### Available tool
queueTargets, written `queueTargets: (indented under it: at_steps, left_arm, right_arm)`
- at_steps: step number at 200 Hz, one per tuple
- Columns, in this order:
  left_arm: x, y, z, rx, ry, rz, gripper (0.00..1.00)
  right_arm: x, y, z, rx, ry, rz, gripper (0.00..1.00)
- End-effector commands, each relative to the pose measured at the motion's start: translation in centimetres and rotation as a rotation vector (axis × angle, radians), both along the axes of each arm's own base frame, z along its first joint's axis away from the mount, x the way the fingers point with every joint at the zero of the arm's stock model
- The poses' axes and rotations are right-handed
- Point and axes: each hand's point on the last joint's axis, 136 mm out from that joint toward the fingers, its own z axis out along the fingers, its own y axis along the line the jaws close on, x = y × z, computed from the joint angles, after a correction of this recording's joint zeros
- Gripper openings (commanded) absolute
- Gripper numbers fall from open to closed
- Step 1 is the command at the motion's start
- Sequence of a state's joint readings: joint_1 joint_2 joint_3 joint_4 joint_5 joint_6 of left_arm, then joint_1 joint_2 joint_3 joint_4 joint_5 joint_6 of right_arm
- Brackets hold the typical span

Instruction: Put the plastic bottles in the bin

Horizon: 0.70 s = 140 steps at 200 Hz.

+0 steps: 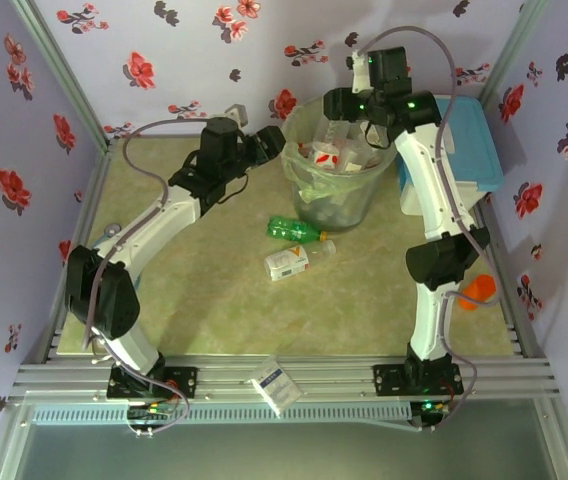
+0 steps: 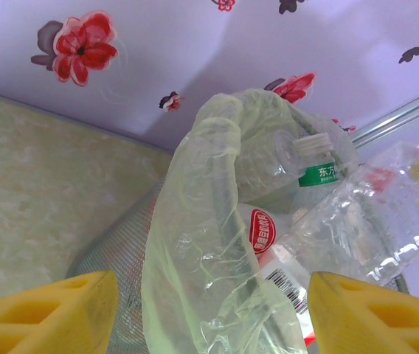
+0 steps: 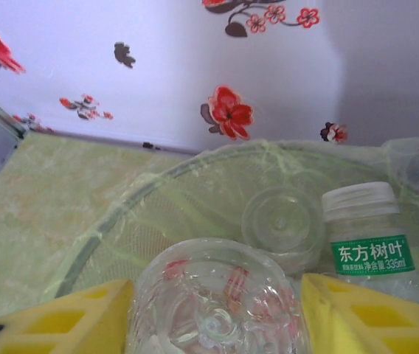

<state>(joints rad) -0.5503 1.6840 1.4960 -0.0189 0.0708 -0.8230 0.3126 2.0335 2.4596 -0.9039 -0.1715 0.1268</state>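
Verify that your right claw [image 3: 213,313] is clenched on a clear bottle [image 3: 217,291] held directly above the open bin [image 1: 336,205], heaped with bottles [image 1: 339,155], while your left claw [image 2: 211,313] stands released just beside the bin's left rim

My left arm [image 1: 154,230] stretches forward. My left claw [image 1: 262,142] gapes, its fingers [image 2: 47,313] spread wide with nothing gripped. My right arm [image 1: 434,190] rises tall, elbow bent over. My right claw [image 1: 344,125] points down, both fingers [image 3: 372,313] pressed against a bottle [image 3: 217,302].
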Motion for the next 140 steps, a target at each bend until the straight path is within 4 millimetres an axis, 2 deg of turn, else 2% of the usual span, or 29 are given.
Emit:
queueTargets:
  at_steps: [1, 24, 50, 76, 114, 140]
  left_arm:
    - [0.7, -0.6, 1.5, -0.044, -0.030, -0.014, 0.68]
    - [1.0, -0.8, 1.0, -0.041, -0.023, -0.019, 0.68]
    - [1.3, -1.3, 0.4, -0.045, -0.010, -0.030, 0.67]
    - [1.5, -1.8, 0.1, -0.057, -0.005, -0.044, 0.67]
    - [1.7, -2.3, 0.2, -0.070, -0.007, -0.062, 0.66]
    - [1.7, -2.5, 0.3, -0.079, -0.007, -0.067, 0.66]
  right_arm:
    - [0.9, 0.7, 0.5, 0.065, -0.018, 0.003, 0.52]
    - [1.4, 1.8, -2.2, 0.070, 0.049, 0.037, 0.47]
    - [1.7, 2.8, -3.9, 0.090, 0.099, 0.083, 0.47]
    - [1.1, 3.9, -5.7, 0.097, 0.175, 0.153, 0.48]
    - [-0.2, 3.3, -8.8, 0.029, 0.280, 0.171, 0.48]
    - [-0.1, 1.8, -10.3, -0.018, 0.324, 0.114, 0.48]
